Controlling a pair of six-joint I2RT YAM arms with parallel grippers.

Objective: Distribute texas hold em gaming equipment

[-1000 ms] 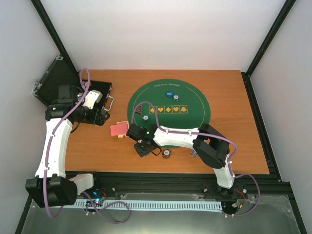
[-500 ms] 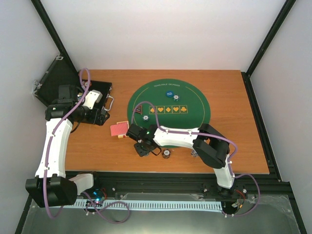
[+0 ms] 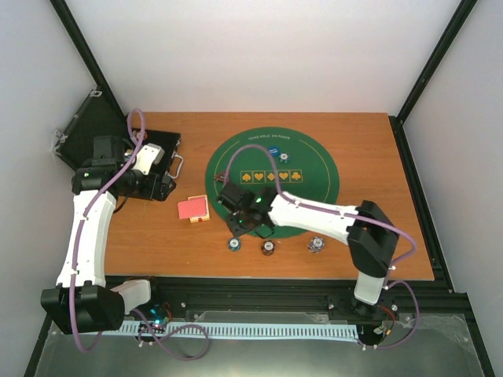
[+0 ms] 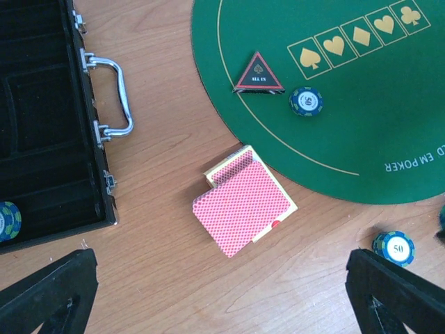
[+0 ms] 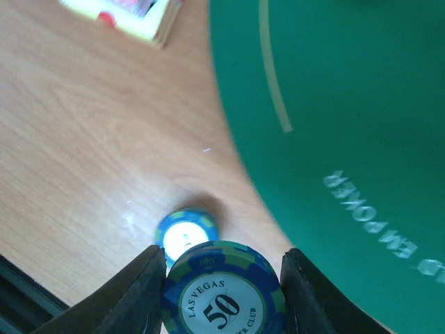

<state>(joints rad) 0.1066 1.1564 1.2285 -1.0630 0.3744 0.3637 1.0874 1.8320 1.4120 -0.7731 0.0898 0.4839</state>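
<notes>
My right gripper (image 5: 222,298) is clamped on a blue-and-green striped poker chip (image 5: 221,289) marked 50, held above the wooden table (image 5: 83,139) just off the round green felt mat (image 5: 348,104); the chip's lower rim runs out of frame. A second chip (image 5: 184,233) lies below, partly hidden behind it. The red-backed card deck (image 4: 243,202) rests beside the mat. My left gripper (image 4: 222,296) hangs wide open near it. Inside the black hinged case (image 4: 42,125), a third chip (image 4: 8,219) is cut off at the frame edge.
</notes>
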